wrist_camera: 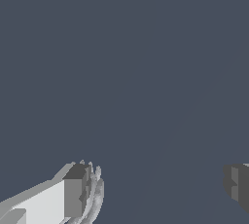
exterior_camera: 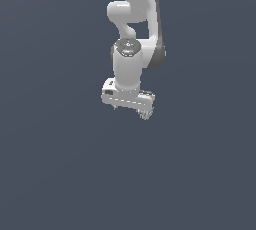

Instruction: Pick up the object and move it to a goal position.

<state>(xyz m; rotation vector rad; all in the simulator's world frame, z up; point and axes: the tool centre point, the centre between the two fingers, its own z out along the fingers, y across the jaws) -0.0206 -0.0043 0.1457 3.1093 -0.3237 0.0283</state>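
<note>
The object (exterior_camera: 145,114) is a small pale grey lumpy item with a ribbed surface. In the exterior view it sits at the tip of the finger on that view's right. In the wrist view the object (wrist_camera: 94,197) lies beneath one fingertip, partly hidden by it, while the other finger (wrist_camera: 237,184) stands far off from it. My gripper (exterior_camera: 130,110) points downward and is open, with a wide gap between the jaws (wrist_camera: 155,188). Neither finger holds the object.
A plain dark grey surface fills both views. The white arm (exterior_camera: 131,24) rises above the hand in the exterior view. No other objects or marker show.
</note>
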